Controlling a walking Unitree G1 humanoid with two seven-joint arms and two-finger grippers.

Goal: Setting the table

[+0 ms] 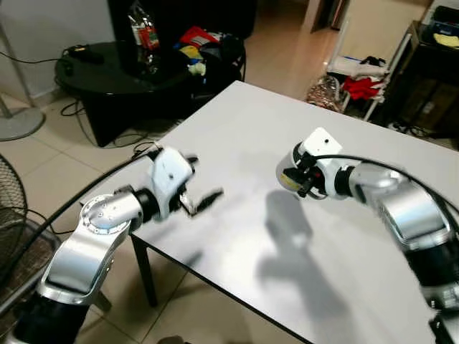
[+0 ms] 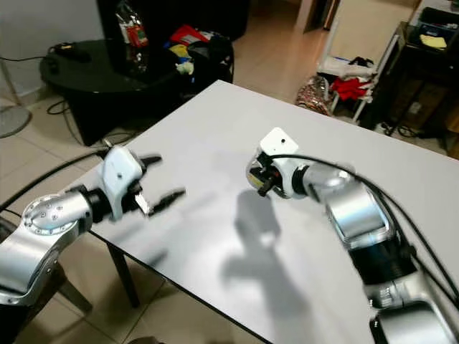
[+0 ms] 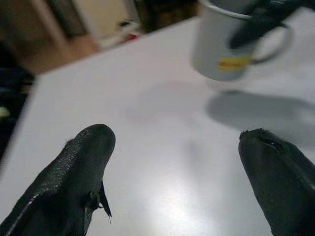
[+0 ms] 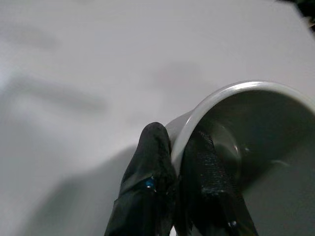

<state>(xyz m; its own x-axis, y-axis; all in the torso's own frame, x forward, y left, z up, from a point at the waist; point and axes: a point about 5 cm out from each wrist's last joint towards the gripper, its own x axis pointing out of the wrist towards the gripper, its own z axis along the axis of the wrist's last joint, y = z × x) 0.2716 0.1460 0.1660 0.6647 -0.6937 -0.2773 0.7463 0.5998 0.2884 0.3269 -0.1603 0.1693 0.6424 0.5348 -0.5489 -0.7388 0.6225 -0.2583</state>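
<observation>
The mug point(image 1: 292, 179) is the thing I work with, and in the left eye view I see it held above the white table point(image 1: 237, 129), near the middle of the table, with its shadow on the surface below it. My right gripper point(image 1: 305, 180) carries it. My left gripper point(image 1: 201, 193) hangs over the table's near left edge, well apart from the mug, and its fingers are spread. Beyond the table stands a black round table point(image 1: 100, 72) with colourful things on it.

In the right eye view the mug point(image 2: 259, 175) is again over the table, at the end of my right arm.

In the left wrist view the two black fingers point(image 3: 74, 182) stand wide apart with nothing between them, and the mug point(image 3: 221, 46), white with a yellow mark, floats above the table beyond them.

In the right wrist view the fingers point(image 4: 152, 187) pinch the rim of the mug point(image 4: 256, 128), one finger outside the wall and one inside.
</observation>
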